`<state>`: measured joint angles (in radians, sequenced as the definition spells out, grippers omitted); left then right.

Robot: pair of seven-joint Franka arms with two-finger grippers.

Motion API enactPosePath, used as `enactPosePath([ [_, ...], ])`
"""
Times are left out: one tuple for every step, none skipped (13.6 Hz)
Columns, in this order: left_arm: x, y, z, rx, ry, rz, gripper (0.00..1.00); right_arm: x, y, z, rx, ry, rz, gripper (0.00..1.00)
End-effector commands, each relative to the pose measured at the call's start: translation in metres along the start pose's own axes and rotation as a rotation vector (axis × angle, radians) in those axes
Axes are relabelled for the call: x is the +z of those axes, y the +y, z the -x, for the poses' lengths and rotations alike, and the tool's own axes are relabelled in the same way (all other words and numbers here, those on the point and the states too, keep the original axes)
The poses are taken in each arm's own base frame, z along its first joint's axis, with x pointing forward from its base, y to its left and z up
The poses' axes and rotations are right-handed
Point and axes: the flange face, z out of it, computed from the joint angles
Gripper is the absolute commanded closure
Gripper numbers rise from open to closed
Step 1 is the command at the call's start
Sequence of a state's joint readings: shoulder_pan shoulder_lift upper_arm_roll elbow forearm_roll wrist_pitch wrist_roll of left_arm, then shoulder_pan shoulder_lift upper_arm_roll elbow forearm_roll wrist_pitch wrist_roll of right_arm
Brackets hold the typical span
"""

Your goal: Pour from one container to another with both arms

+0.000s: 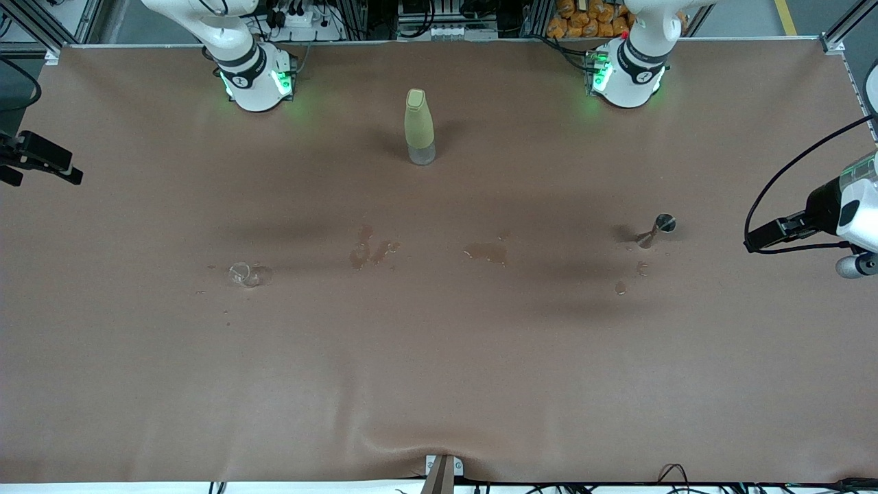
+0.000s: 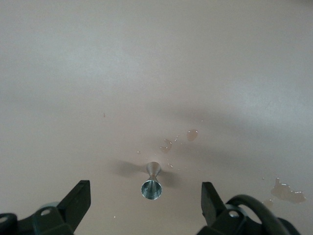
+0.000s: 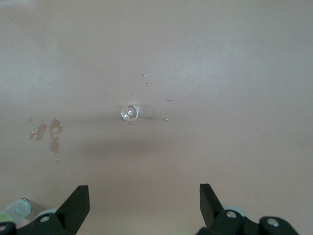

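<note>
Two grippers hang high above the table, each with its fingers spread wide and nothing between them. The left gripper (image 2: 145,205) is centred over the metal jigger (image 1: 657,230), which stands upright on the brown table cover (image 1: 439,384) toward the left arm's end; its open mouth faces straight up into the left wrist view, a placement that suits a descent onto its narrow waist. The right gripper (image 3: 144,205) hangs over the small clear glass (image 1: 244,274), which stands toward the right arm's end of the table, slightly nearer to the front camera than the jigger. The two containers are well apart, one under each arm, so each arm can reach its own vessel without crossing the other. Wet patches (image 1: 370,250) and scattered drops mark the cover between the containers and around each of them, so liquid has reached the table at some point; whether either vessel holds any now cannot be told. A tall pale-green bottle (image 1: 419,127) stands upright between the two arm bases, apart from both vessels. This layout fits either a stage ahead of the pour or a stage after both vessels are set down.
</note>
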<state>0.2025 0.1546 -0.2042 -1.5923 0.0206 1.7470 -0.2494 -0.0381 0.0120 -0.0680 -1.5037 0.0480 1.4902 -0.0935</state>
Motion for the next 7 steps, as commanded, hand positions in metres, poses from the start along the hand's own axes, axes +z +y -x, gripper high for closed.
enactPosePath([
  [-0.0094,0.0000,0.0052,0.032,0.005,0.014,0.00,-0.0031,0.0010,-0.0013,0.002,0.005,0.020,0.00],
  [-0.0094,-0.0009,0.0050,0.038,0.005,0.014,0.00,-0.0031,0.0010,-0.0013,0.002,0.005,0.020,0.00],
  [-0.0092,-0.0001,0.0054,0.052,0.004,0.014,0.00,-0.0031,0.0010,-0.0013,0.002,0.005,0.020,0.00],
  [-0.0094,0.0008,0.0054,0.056,0.005,0.015,0.00,-0.0031,0.0010,-0.0013,0.002,0.005,0.020,0.00],
  [-0.0109,0.0025,0.0056,0.059,0.008,0.016,0.00,-0.0031,0.0010,-0.0013,0.002,0.005,0.020,0.00],
  [-0.0116,0.0026,0.0055,0.061,0.010,0.016,0.00,-0.0031,0.0002,-0.0014,-0.001,0.005,0.020,0.00],
  [-0.0116,0.0025,0.0054,0.061,0.010,0.014,0.00,-0.0032,0.0002,-0.0015,-0.001,0.007,0.020,0.00],
])
